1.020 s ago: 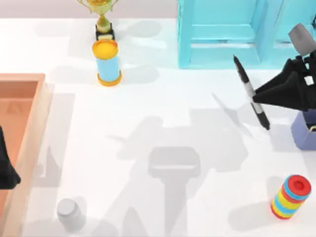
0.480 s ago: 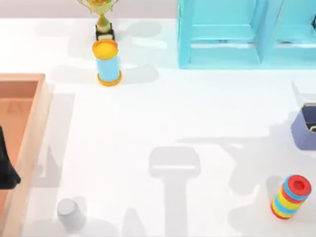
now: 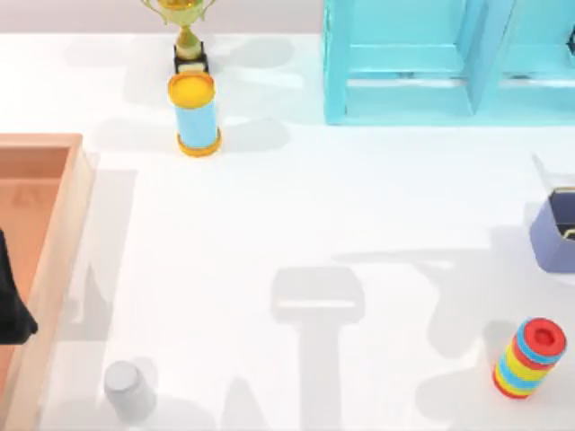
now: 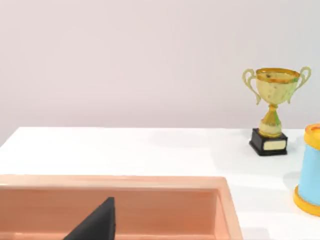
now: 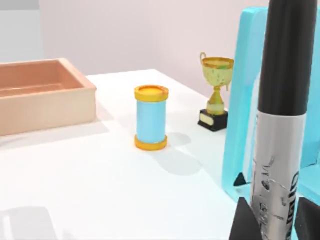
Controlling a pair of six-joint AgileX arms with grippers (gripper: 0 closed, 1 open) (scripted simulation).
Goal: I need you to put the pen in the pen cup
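Silver-grey and black, the pen (image 5: 280, 130) stands upright, clamped between the right tool's (image 5: 272, 220) dark fingers (image 5: 246, 220). The pen cup (image 3: 555, 232) sits at the desk's (image 3: 314, 224) right edge. The left tool (image 3: 11, 305) hangs over the orange tray (image 3: 63, 233); I cannot tell its opening.

Pen (image 5: 280, 125) glossy black with scuffed silver metallic middle, shiny gold trophy (image 3: 186, 27), matt white table (image 3: 341, 197)

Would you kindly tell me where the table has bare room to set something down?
The widest bare patch is mid-table, bordered by the wooden tray, blue-and-yellow cylinder, turquoise shelf and ring stack. The right edge is crowded around the pen cup.
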